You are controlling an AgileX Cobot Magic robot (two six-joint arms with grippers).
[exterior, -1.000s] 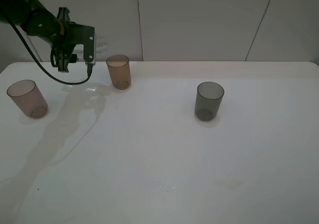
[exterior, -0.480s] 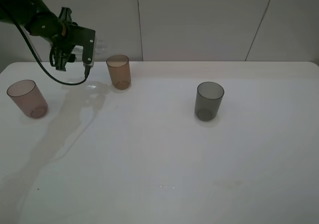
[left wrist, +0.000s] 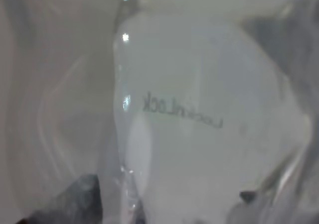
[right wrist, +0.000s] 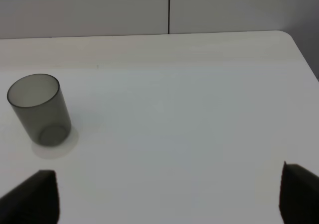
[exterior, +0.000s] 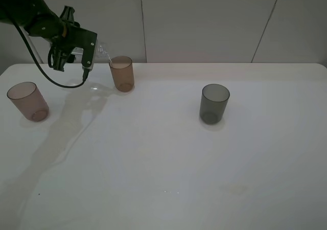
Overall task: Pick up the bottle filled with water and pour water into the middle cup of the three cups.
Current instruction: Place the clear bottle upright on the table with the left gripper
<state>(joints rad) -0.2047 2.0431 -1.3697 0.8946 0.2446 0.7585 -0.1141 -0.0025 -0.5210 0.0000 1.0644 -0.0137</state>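
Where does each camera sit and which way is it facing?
Exterior high: up high, looking down across the table to the wall; left pincer tilts the bottle toward the amber cup.
Left wrist: pressed against the bottle; pincer tips beside it.
Right wrist: above the table, facing the grey cup; open right pincer shows its tips.
Shared: the grey cup, in exterior high and right wrist.

The clear bottle (tilted) has its neck by the upright amber middle cup.

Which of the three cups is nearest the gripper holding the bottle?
The amber-brown cup, with the bottle tipped at its rim; the pinkish cup and grey cup stand farther off.
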